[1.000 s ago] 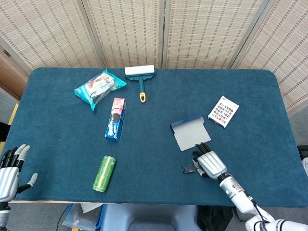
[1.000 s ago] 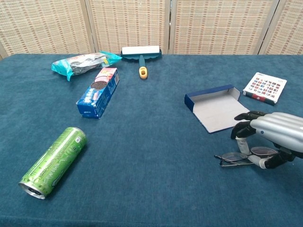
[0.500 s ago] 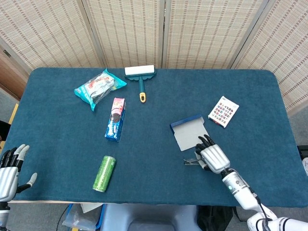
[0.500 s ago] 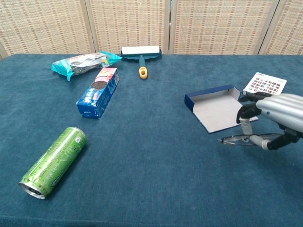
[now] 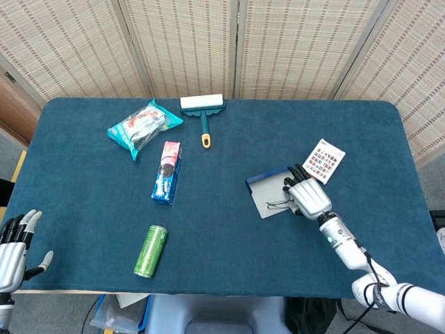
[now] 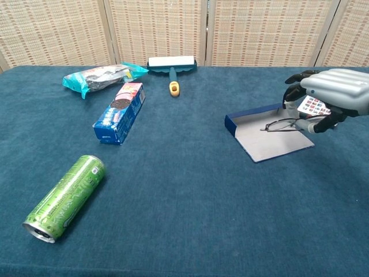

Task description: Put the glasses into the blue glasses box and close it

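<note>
The blue glasses box (image 5: 268, 193) (image 6: 262, 137) lies open and flat on the table, right of centre, its grey inside facing up. My right hand (image 5: 309, 197) (image 6: 328, 99) hovers over the box's right part and holds the thin-framed glasses (image 5: 278, 204) (image 6: 281, 124) above the grey inside. The glasses stick out to the left of the fingers. My left hand (image 5: 15, 247) is at the table's near left edge, fingers spread, holding nothing; the chest view does not show it.
A card with a coloured grid (image 5: 323, 161) (image 6: 315, 105) lies just right of the box. A green can (image 5: 150, 250) (image 6: 65, 197) lies at front left. A blue biscuit box (image 5: 167, 171), a snack bag (image 5: 142, 126) and a lint roller (image 5: 202, 105) sit further back.
My right hand has lifted the glasses off the table in front of the box and carried them back over the open box. The left hand has stayed still.
</note>
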You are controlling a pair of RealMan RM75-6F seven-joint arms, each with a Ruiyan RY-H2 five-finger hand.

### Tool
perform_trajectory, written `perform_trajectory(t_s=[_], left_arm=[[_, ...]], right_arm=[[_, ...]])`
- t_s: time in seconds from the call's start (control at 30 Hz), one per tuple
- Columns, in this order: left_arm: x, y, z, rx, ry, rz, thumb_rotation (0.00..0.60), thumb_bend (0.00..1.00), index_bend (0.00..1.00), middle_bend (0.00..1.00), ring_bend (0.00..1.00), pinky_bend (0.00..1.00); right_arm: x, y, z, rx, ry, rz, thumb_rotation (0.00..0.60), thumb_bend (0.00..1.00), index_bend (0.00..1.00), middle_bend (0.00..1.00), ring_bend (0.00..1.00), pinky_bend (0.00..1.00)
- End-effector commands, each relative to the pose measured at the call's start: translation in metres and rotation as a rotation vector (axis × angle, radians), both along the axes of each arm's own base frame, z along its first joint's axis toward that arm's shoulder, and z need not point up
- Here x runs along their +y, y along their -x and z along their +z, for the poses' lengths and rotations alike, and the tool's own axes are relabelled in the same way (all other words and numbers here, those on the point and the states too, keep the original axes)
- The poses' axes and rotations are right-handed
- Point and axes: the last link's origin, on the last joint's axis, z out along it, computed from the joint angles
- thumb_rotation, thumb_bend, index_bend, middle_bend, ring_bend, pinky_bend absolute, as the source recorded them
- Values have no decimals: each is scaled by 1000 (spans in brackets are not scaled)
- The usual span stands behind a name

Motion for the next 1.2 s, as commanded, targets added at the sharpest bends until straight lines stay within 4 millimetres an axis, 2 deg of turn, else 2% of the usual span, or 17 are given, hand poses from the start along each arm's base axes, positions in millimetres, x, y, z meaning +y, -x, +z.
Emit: perform_trajectory(t_s=[0.03,0.27,0.43,0.63,0.73,0.8,1.03,1.2], left_arm=[[-1,0,1,0,-2,3,600,307,37,0,0,0],[-2,-1,1,5,-7,4,600,307,37,0,0,0],[-2,0,1,8,-11,6,600,307,37,0,0,0],[-4,2,1,9,-14,11,600,307,37,0,0,0],[-4,3,1,10,-12,12,600,307,37,0,0,0],[-4,3,1,11,-11,11,600,307,37,0,0,0],[-5,4,1,10,-11,11,600,307,37,0,0,0],[-6,4,0,9,-7,12,600,308,37,0,0,0]], right_arm=[[-18,-3,-9,12,-4,-4,600,511,586,302,61,0],[-39,-2,-26,57,-15,4,600,500,586,302,61,0],[-50,-3,-37,65,-5,13,600,428,586,295,55,0],[-53,-5,-45,47,7,30,600,332,560,269,34,0],[-52,-5,-47,51,21,44,600,276,483,236,10,0],[-52,-4,-48,54,31,45,600,238,396,197,1,0],[-52,-3,-47,67,52,39,600,133,29,11,0,0],[-53,-2,-48,80,51,19,600,113,0,0,0,0]])
